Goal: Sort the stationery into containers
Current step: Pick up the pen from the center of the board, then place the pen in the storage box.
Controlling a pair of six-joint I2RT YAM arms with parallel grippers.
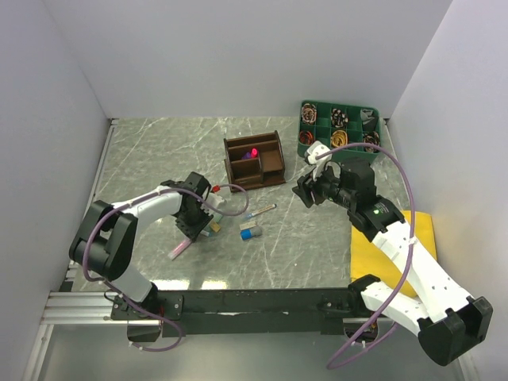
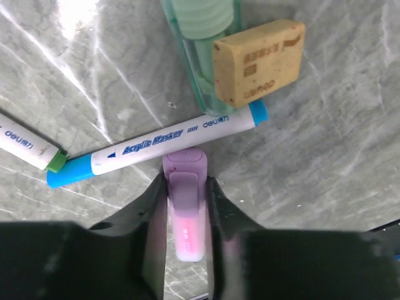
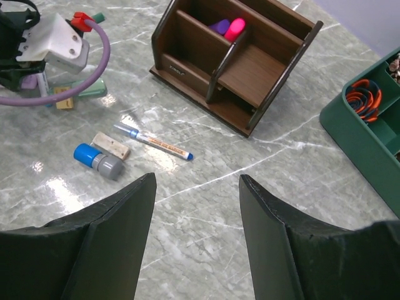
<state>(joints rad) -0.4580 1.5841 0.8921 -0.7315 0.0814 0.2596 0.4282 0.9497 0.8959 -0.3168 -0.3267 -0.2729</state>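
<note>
The left gripper [image 2: 185,187] is down at the table [image 1: 159,151], near and left of the brown organiser [image 1: 254,159]. Its two fingers [image 2: 153,206] press on either side of a pink highlighter [image 2: 185,212] with a lilac cap, so it is clamped on it. In the overhead view the highlighter's pink body sticks out on the gripper's near-left side, low over the marble.

Just beyond the cap lies a white marker with blue ends [image 2: 156,147]. Beyond that, a tan eraser [image 2: 258,60] rests against a pale green see-through piece [image 2: 203,44]. Another white pen with a green tip [image 2: 28,147] shows at the left edge of the left wrist view.

The right gripper [image 3: 197,187] hovers above the table, right of the organiser and near the green tray [image 1: 339,127] of coiled cables. Its fingers stand well apart with nothing between them.

Between the two grippers lies a thin pen [image 3: 153,140]. Nearer than it, a blue-grey piece [image 3: 99,160] sits just beside a small tan piece [image 3: 111,145].

The organiser stands in the middle of the table towards the far side. One of its back compartments holds a purple marker [image 3: 220,26] and a pink marker [image 3: 235,29] side by side. A yellow sheet [image 1: 393,246] lies under the right arm.
</note>
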